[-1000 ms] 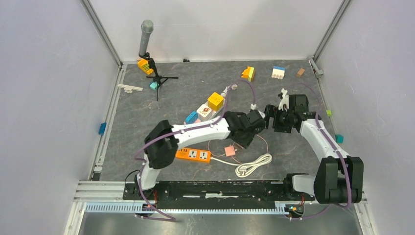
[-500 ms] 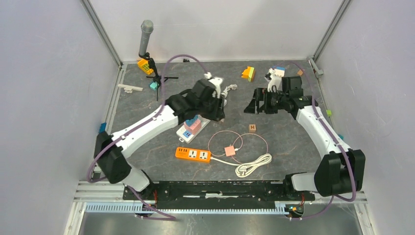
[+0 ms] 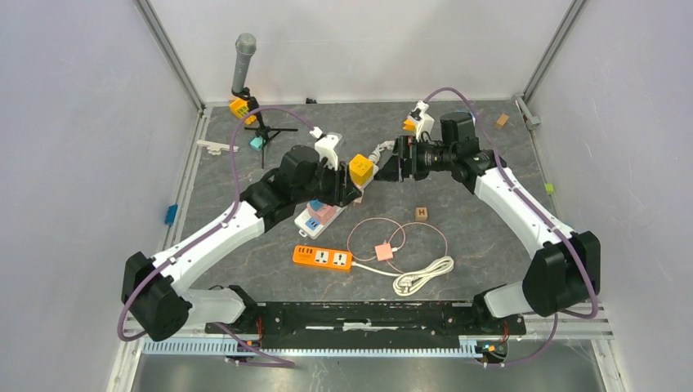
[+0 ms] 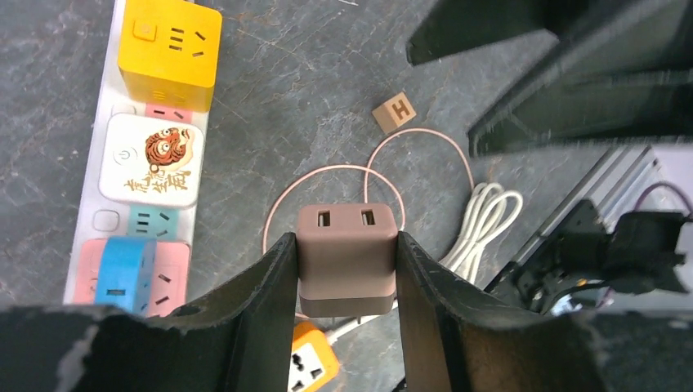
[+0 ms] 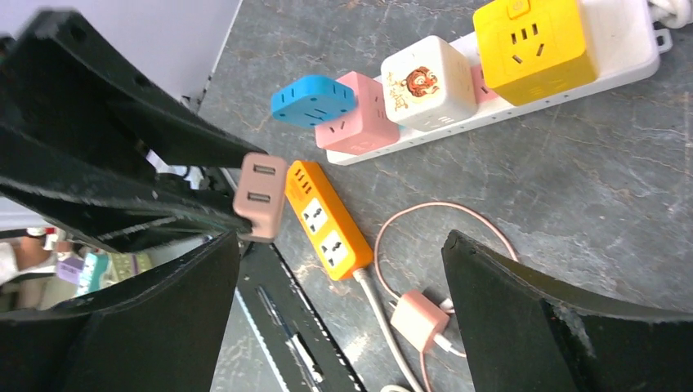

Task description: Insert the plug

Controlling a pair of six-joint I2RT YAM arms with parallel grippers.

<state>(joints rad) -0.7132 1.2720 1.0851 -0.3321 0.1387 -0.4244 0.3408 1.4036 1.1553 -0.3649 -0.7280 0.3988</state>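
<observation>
My left gripper [image 4: 346, 245] is shut on a brown two-port USB plug [image 4: 346, 260] and holds it in the air above the table. The same plug [image 5: 260, 194] shows in the right wrist view, beside the orange power strip [image 5: 327, 220]. In the top view the left gripper [image 3: 343, 189] hangs over the white power strip [image 3: 304, 228]; the plug is hidden there. That strip [image 4: 106, 220] carries a yellow cube adapter [image 4: 169, 53], a tiger adapter [image 4: 151, 159] and pink and blue adapters. My right gripper [image 3: 392, 167] is open and empty, near the yellow cube [image 3: 360, 169].
The orange power strip [image 3: 323, 258] lies in front, with a pink charger [image 3: 383, 251] on a looped cable and a coiled white cord [image 3: 423, 275]. A wooden H block [image 3: 421, 214] sits mid-table. A microphone stand [image 3: 243, 65] and small toy blocks stand at the back.
The left arm has swung its elbow out to the left, its wrist staying over the white strip. The right gripper has moved left and back, up to the strip's yellow-cube end.
</observation>
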